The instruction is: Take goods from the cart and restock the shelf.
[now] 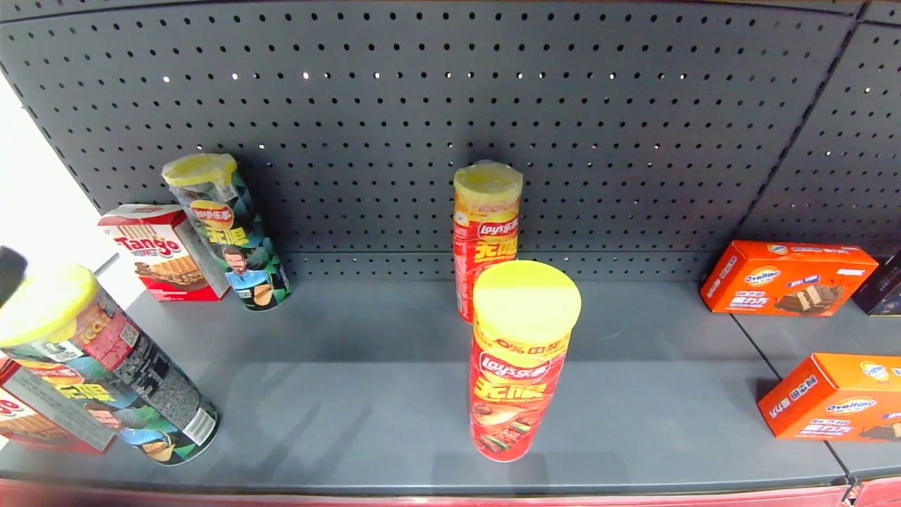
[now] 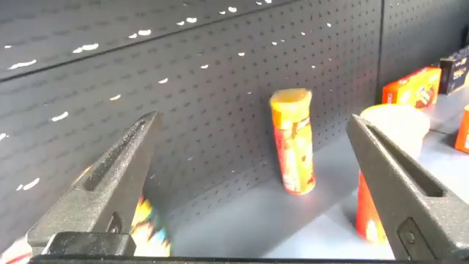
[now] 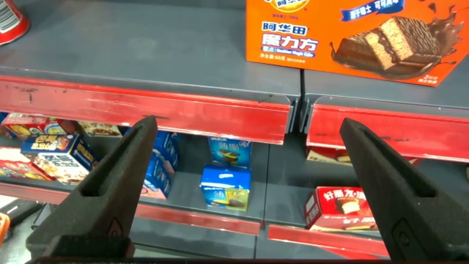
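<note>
Two red chip cans with yellow lids stand mid-shelf, one at the back [image 1: 488, 232] and one nearer the front [image 1: 521, 359]. The left wrist view looks along the pegboard at the back can [image 2: 293, 143] and the front can [image 2: 385, 176]. My left gripper [image 2: 253, 198] is open above the shelf's left part with nothing between its fingers. My right gripper [image 3: 249, 191] is open and empty, out in front of the shelf's red front rail [image 3: 146, 103], below an orange box [image 3: 352, 33].
At the left stand two green-black chip cans [image 1: 225, 232] [image 1: 105, 366] and a red wafer box [image 1: 158, 253]. Two orange boxes [image 1: 788, 276] [image 1: 834, 398] lie at the right. The lower shelves hold blue boxes [image 3: 227, 183] and a red box [image 3: 341, 209]. Bare shelf [image 1: 366, 380] lies between the cans.
</note>
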